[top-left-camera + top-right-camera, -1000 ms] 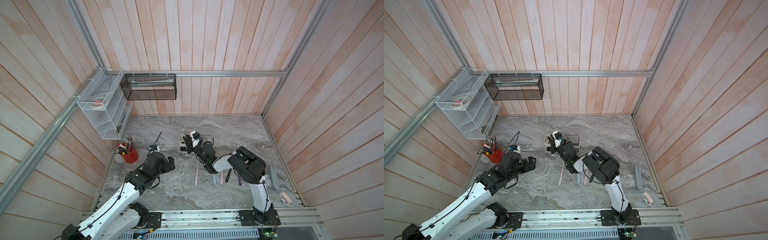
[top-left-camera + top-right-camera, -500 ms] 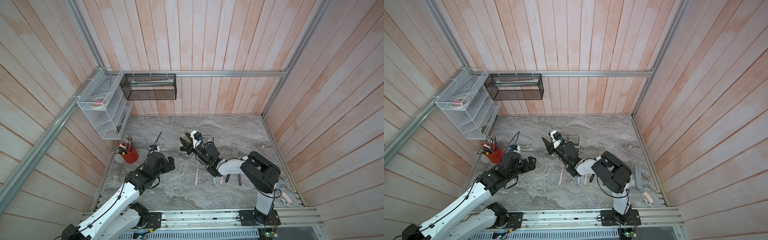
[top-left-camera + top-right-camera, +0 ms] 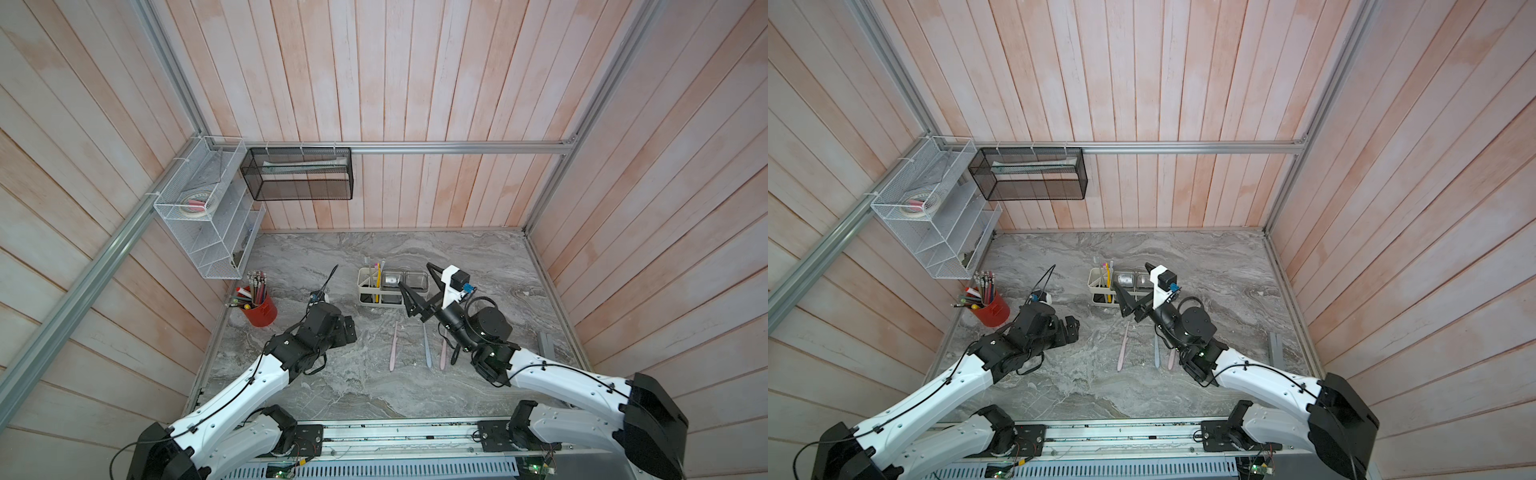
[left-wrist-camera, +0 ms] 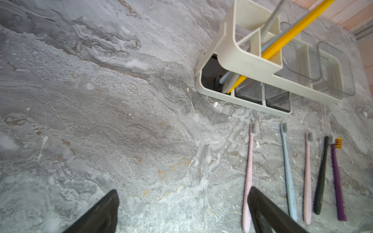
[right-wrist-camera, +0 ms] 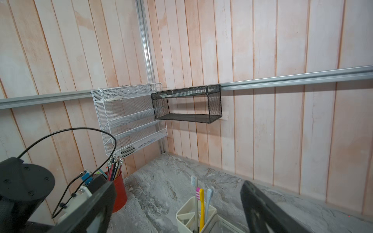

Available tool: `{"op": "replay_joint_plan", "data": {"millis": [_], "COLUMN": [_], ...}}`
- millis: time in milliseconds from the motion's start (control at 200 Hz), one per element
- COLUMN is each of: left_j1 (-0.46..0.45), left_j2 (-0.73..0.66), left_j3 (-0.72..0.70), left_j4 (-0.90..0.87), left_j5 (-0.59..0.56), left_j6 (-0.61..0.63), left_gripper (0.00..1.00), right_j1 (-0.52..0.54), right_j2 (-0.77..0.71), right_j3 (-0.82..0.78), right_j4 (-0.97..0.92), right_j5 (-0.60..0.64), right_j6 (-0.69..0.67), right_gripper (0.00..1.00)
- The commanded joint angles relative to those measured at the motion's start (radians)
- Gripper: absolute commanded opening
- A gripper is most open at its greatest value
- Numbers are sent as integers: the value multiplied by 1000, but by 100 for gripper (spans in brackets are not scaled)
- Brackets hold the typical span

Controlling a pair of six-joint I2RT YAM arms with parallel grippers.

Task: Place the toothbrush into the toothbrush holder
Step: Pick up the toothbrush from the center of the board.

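Top views: red cup of pencils (image 3: 262, 311) at far left, then the left arm low over the marble table (image 3: 332, 249). Its fingers are hard to make out from above.

Left wrist: left gripper (image 4: 182, 192) spread wide, nothing between the fingers, clear of the table, touching nothing.

Centre: toothbrush holder (image 3: 360, 286) upright on the table. Three standing toothbrushes (image 3: 377, 282) sit in its divided end, the end nearer the red cup. The two clear cups take the other end.

Right of that: right gripper (image 3: 414, 275) hangs above the holder's clear-cup end, fingers fully apart, holding nothing. Right wrist confirms it: open gap (image 5: 178, 184), with the holder (image 5: 183, 215) below it.

View differences:
- Right wrist shows the three heads pointing up: white, pink on a yellow handle (image 5: 201, 205), and pale blue.
- Left wrist shows the handle ends down at the holder's base (image 4: 252, 60).
- Left wrist shows five loose brushes (image 4: 287, 171) lying side by side in front of the holder, including a black brush (image 4: 321, 177) and a purple brush (image 4: 337, 181).
- Both top views show three of them clearly; the right arm covers most of the rest.
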Motion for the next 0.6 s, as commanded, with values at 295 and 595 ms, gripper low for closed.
{"op": "replay_joint_plan", "data": {"millis": [295,595], "left_j1": [-189,-202], "left_j2": [412,699], "left_j3": [255,434], "left_j4": [73,125], "left_j5": [-70,-54], "left_j6": [-32,-8], "left_gripper": [98,91], "right_j1": [-2,-2], "right_j2": [-560,-765], "right_j3": [-76,-63], "right_j4": [-619,-809], "right_j5": [174,196], "right_j6": [113,119], "right_gripper": [98,98]}}
